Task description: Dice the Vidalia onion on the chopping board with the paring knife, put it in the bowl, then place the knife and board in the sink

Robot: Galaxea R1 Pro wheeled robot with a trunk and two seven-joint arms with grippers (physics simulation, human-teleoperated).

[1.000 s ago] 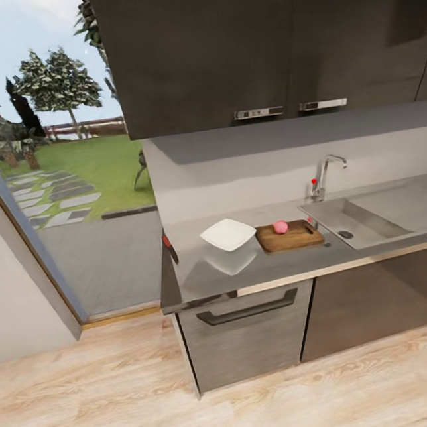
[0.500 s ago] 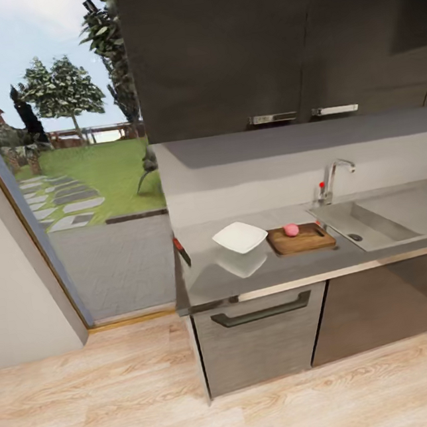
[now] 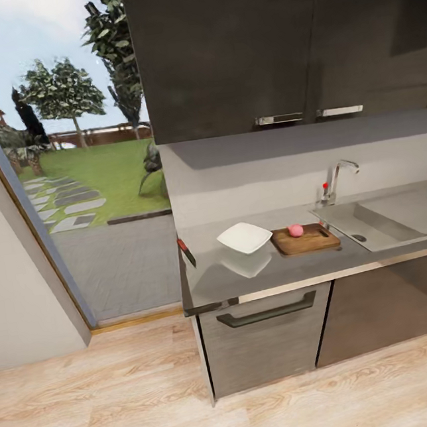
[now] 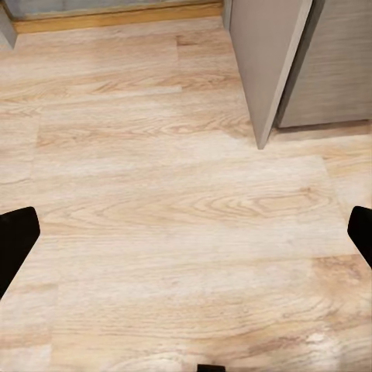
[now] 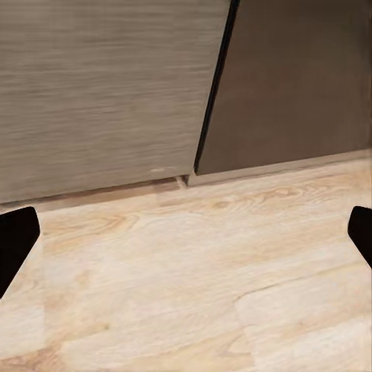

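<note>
Fingers (image 4: 17, 240) of both grippers stand apart, empty, above floor. Small pink round onion (image 3: 296, 230) sits on brown wooden board (image 3: 305, 239); red-handled knife (image 3: 186, 251) at counter's edge needs an approach first.

- no text, label, brand, number or sign is showing legibly in any of the views.
</note>
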